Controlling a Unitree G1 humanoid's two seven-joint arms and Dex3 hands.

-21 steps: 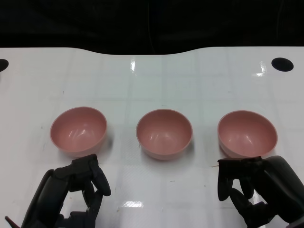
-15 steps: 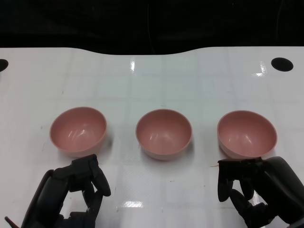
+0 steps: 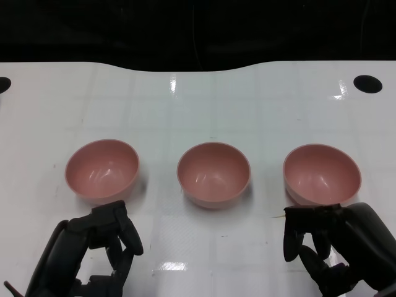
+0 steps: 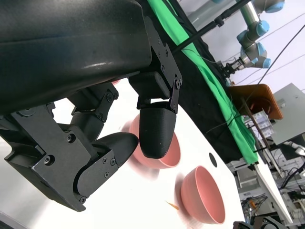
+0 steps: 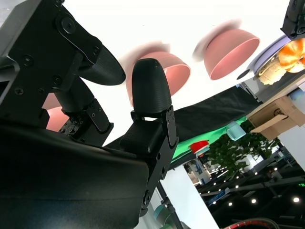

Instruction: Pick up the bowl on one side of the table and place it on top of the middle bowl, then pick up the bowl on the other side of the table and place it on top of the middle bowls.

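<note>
Progress: nil, as judged; left bowl (image 3: 102, 169), middle bowl (image 3: 213, 173) and right bowl (image 3: 322, 174) sat apart in one row, none stacked, both transfers outstanding. Left hand (image 3: 93, 250) and right hand (image 3: 328, 241) hovered near the side bowls, fingers nearly shut, grasping nothing. Surface: glossy white table (image 3: 198, 105) with a dark hole (image 3: 367, 83) at its far right; beyond, black and green drapes (image 4: 209, 71), robot arm (image 4: 252, 28), cluttered shelving.
</note>
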